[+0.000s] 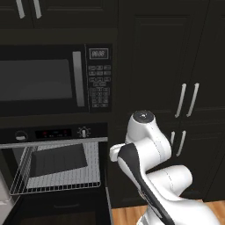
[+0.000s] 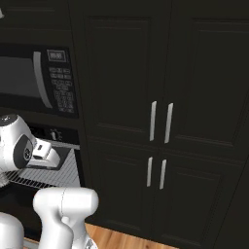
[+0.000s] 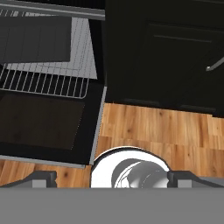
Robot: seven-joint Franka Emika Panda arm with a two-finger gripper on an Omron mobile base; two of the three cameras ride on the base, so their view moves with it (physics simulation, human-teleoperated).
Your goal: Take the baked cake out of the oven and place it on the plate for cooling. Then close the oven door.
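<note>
Two fingers: small dark tips are showing at the bottom corners of the hand view, standing wide apart and gripping nothing; the gripper [image 3: 112, 180] is hanging above the wooden floor [image 3: 166, 127], aimed downward, apparently waiting before any reach.
Arm: the white arm [image 1: 147, 149] is folding upward beside the oven, to its right, clear of the opening.
Oven door: the oven door [image 3: 41, 120] is lying dropped down and flat, its dark glass window facing upward, leaving the cavity open for reaching in.
Rack: a silver wire rack [image 1: 57, 176] is sticking out over the door, likely so its load can be reached.
Tray: a dark flat tray [image 1: 59, 159] is resting on the rack.
Baked cake: I cannot make out the slice; judging by the task, it is probably sitting somewhere on the rack or tray, too small to tell.
Oven: the oven [image 1: 55, 134] is showing its control strip with a red display and knobs above the opening.
Microwave: a black microwave [image 1: 52, 81] is sitting above the oven.
Cabinets: tall dark cabinets [image 2: 165, 121] are standing to the right.
Stage: nothing is lifted yet, in my judgement.
</note>
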